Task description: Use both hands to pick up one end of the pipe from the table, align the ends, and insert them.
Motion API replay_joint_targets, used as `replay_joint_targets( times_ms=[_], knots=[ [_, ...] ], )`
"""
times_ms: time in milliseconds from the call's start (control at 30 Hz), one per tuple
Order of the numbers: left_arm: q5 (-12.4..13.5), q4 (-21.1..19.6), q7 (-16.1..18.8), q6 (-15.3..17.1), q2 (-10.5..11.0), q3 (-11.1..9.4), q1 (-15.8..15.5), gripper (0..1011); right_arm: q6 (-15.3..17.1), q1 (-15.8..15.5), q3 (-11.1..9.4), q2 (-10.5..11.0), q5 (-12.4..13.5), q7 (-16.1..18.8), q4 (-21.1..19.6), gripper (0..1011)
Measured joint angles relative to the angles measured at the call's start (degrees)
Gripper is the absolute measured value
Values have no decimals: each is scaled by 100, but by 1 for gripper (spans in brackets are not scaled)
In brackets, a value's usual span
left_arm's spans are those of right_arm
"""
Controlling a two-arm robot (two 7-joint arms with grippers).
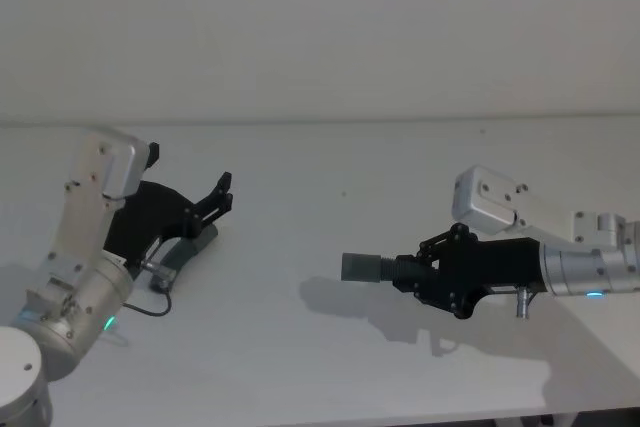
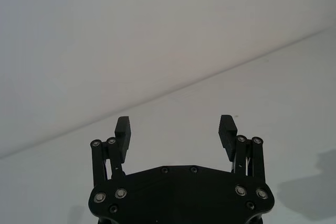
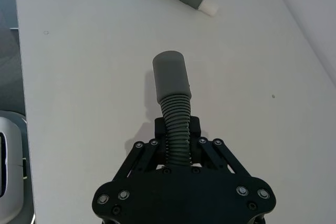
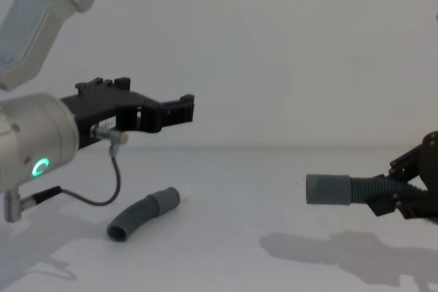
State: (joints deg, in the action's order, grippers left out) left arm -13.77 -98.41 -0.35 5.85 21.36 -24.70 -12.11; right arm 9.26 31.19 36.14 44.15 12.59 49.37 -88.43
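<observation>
White table: one, matte, with one hose piece lying on it.
Grippers: two.
- Left gripper: fingers spread wide and empty, hanging above the left side of the table.
- Right gripper: at the right, clamped on a corrugated hose piece held clear of the surface, its plain grey socket cuff pointing left.

Hose pieces: two. The second hose piece lies on the table below the left gripper, its whitish-tipped cuff towards the right.
</observation>
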Motion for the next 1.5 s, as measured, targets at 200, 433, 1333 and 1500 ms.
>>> replay_joint_targets(
  times_ms=[200, 433, 1333, 1500],
  knots=[
    [-162, -557, 270, 723, -179, 47, 167, 1001, -3, -9, -4, 9, 17, -6, -10, 213],
    [-280, -1045, 463, 1423, -289, 73, 285, 1002, -3, -14, -8, 14, 27, -10, -15, 213],
    [-818, -1366, -391, 2860, 267, 481, 21, 1002, -3, -23, -12, 22, 39, -18, -20, 213],
    [-908, -1146, -685, 2791, 342, 527, -73, 1002, -3, -23, -12, 21, 39, -17, -20, 213]
  ],
)
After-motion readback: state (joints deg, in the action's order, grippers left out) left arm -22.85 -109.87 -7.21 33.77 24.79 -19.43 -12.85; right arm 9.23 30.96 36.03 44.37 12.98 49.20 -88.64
